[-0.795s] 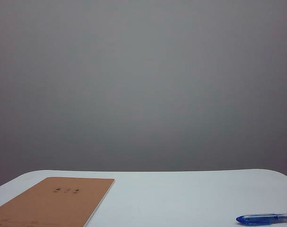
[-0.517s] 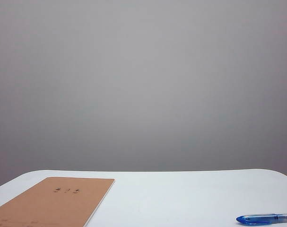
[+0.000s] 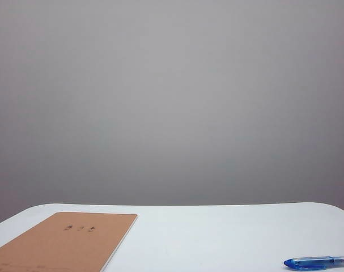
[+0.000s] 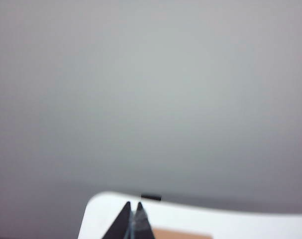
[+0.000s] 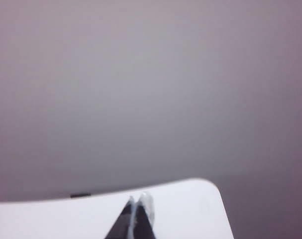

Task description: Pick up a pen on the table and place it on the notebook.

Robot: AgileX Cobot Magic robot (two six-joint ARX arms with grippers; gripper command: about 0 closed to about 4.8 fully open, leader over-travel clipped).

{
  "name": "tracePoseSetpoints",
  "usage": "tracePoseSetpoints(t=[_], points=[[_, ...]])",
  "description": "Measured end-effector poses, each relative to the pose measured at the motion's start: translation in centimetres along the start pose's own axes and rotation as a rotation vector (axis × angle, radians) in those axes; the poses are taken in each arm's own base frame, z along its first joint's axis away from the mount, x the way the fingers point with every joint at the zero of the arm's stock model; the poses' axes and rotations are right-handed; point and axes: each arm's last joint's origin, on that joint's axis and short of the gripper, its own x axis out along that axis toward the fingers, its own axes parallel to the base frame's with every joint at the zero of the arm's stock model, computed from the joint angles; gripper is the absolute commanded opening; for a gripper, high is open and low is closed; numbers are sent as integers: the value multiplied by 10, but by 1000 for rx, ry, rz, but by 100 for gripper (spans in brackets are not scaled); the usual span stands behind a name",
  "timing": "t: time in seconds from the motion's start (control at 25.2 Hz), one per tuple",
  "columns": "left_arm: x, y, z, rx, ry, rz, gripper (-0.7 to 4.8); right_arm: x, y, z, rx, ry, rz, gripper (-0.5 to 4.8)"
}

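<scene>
Lying flat at about 7 o'clock on the white table (image 3: 217, 232), the brown notebook (image 3: 64, 241) has its dark printed marks toward the far edge. The blue pen (image 3: 319, 262) lies at 5 o'clock, well apart from it, on bare tabletop. The left gripper (image 4: 133, 206) and the right gripper (image 5: 139, 199) each hang above the table, fingertips pressed together, holding nothing.

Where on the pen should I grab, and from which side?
Likely the pale barrel, mid-length. The pen lies flat on the table, running across the exterior view, so come straight down with the jaws spanning its width. The shut right gripper works that side; the left gripper doesn't.
</scene>
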Motion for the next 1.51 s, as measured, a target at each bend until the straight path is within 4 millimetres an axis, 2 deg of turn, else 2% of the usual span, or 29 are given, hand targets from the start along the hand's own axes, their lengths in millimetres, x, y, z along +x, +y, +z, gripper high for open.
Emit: tracePoseSetpoints(t=[0.12,0.28,0.36,0.4,0.44,0.52,0.6,0.64,0.68,0.76,0.83,0.87,0.99,1.07,1.15,1.23,1.27,1.43,1.51], points=[[-2,-5,32,3,-11,-4,-6,0,1,5,14,2,-1,-6],[19,-13,75,184,100,-117,-6,9,6,54,69,-38,-25,-6],[35,-17,100,195,132,-176,-6,26,8,83,31,-8,-52,-6],[48,-19,114,194,150,-210,-6,42,10,101,-1,13,-26,-5],[53,-20,119,191,157,-228,-6,49,11,107,-13,32,-3,-5],[73,-23,135,239,218,-324,-6,90,9,138,-78,78,72,-5],[84,-24,143,296,262,-375,-6,114,2,149,-163,117,107,-4],[87,-24,143,300,283,-384,-6,126,-1,154,-197,126,125,14],[97,-24,143,290,343,-401,-6,148,-7,165,-238,130,163,14],[110,-22,139,263,420,-421,-6,164,-14,170,-248,144,184,14],[130,-19,129,227,531,-430,-6,200,-22,174,-239,182,209,23],[138,-22,123,217,569,-452,-6,218,-29,166,-240,224,230,23],[142,-32,115,247,609,-519,-6,242,-40,145,-245,369,313,22],[143,-51,110,368,591,-648,-6,260,-47,122,-261,508,365,23],[141,-66,105,421,595,-746,-6,265,-48,107,-277,599,404,23],[144,-83,95,446,623,-812,-6,266,-52,81,-365,708,486,28],[146,-85,92,448,639,-818,-6,266,-51,75,-393,731,512,33],[162,-92,68,439,740,-844,-6,267,-41,25,-518,964,642,60],[166,-91,64,436,757,-841,-6,266,-39,11,-519,1034,672,97]])
